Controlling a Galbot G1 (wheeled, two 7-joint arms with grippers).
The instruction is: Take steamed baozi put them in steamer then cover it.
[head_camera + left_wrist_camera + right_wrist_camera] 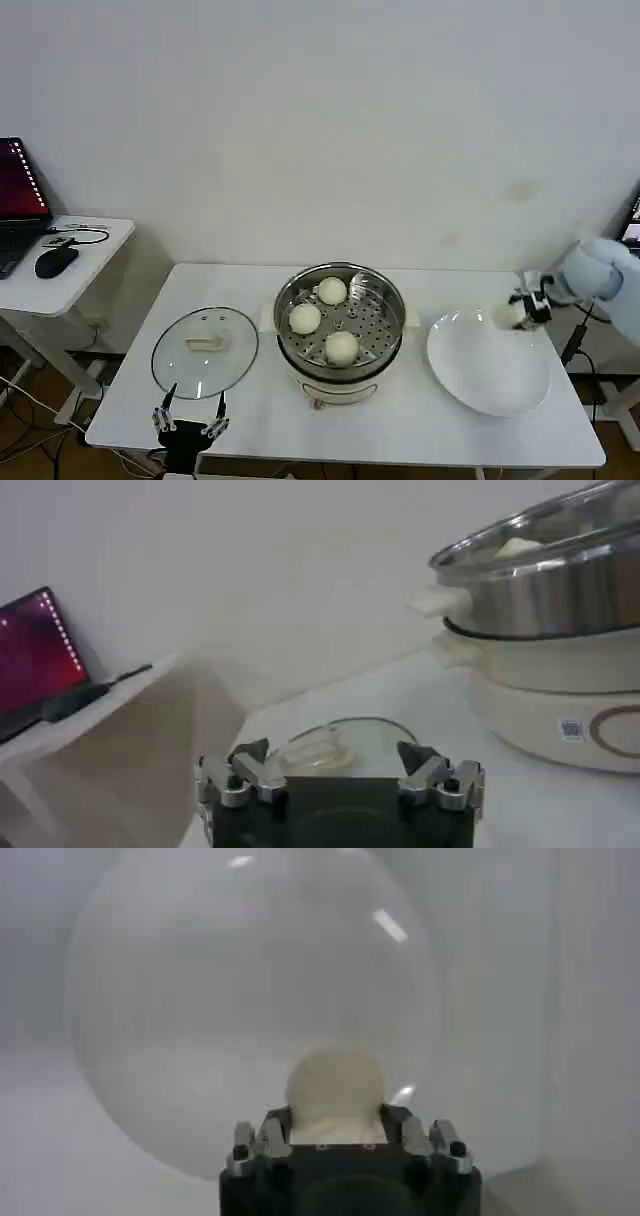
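Centre of head view: steamer (340, 335) on white bench (250, 410), three buns (341, 347) inside on the perforated tray. Left of it, glass lid (204, 352) flat on bench, handle up. Right gripper (522, 312) at right edge, over the far rim of the white plate (490, 365), jaws pinching fourth bun (511, 314); right wrist view confirms bun (335, 1088) clamped, plate (200, 998) beneath. Left gripper (190, 418) at lower left near bench edge, jaws spread, empty; left wrist view adds lid (340, 745) just ahead, steamer wall (560, 590) upper right.
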